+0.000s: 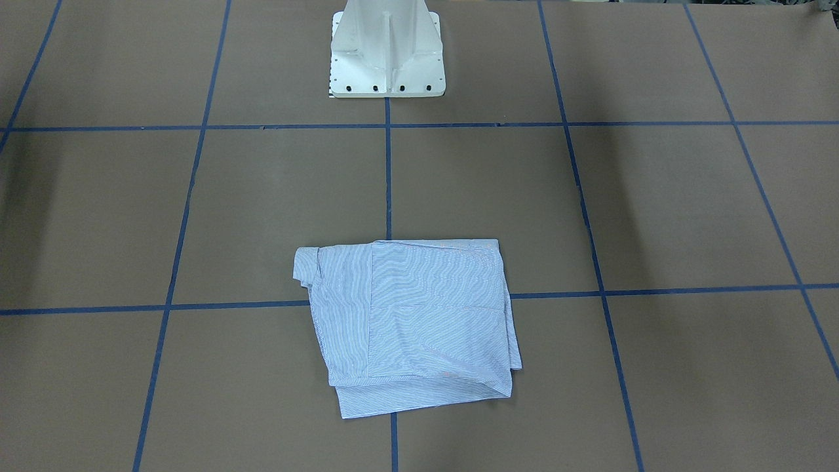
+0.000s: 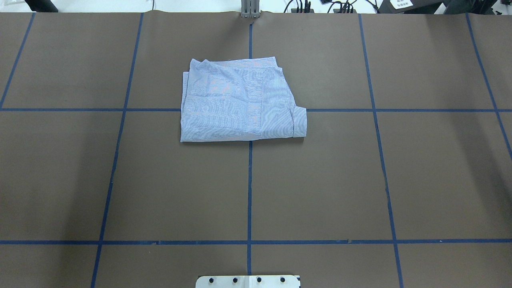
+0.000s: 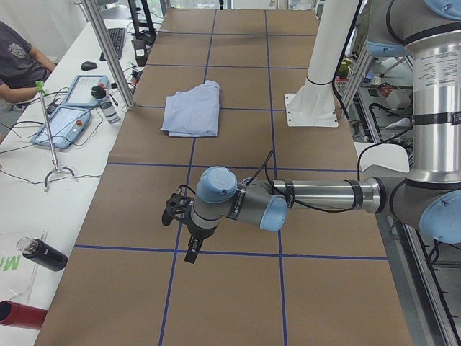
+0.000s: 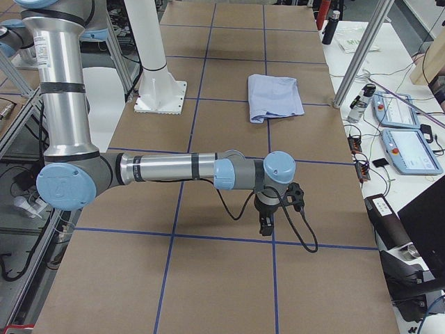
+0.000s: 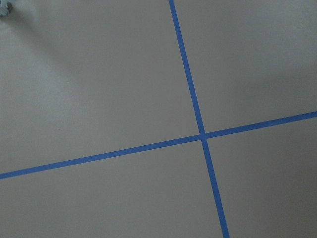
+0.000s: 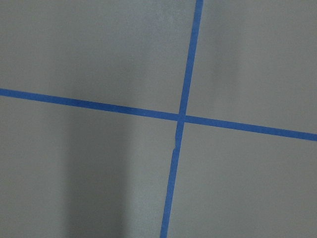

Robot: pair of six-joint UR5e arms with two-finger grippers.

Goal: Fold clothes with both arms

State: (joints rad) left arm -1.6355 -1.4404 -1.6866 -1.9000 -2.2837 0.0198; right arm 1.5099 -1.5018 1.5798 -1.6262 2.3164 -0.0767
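Observation:
The light-blue striped shirt (image 1: 419, 321) lies folded into a rough rectangle on the brown table, far side of the middle in the overhead view (image 2: 236, 104). It also shows in the left side view (image 3: 193, 112) and the right side view (image 4: 274, 96). My left gripper (image 3: 193, 249) hangs over the table far off to the shirt's left, pointing down. My right gripper (image 4: 265, 226) hangs likewise far off to the shirt's right. Neither touches the shirt. I cannot tell whether either is open or shut. Both wrist views show only bare table with blue tape lines.
The white pedestal base (image 1: 387, 59) stands at the robot's side of the table. Blue tape lines (image 2: 249, 180) grid the brown surface. Control tablets (image 3: 75, 108), bottles (image 3: 43, 254) and a seated person (image 3: 18, 58) are beside the table's far edge.

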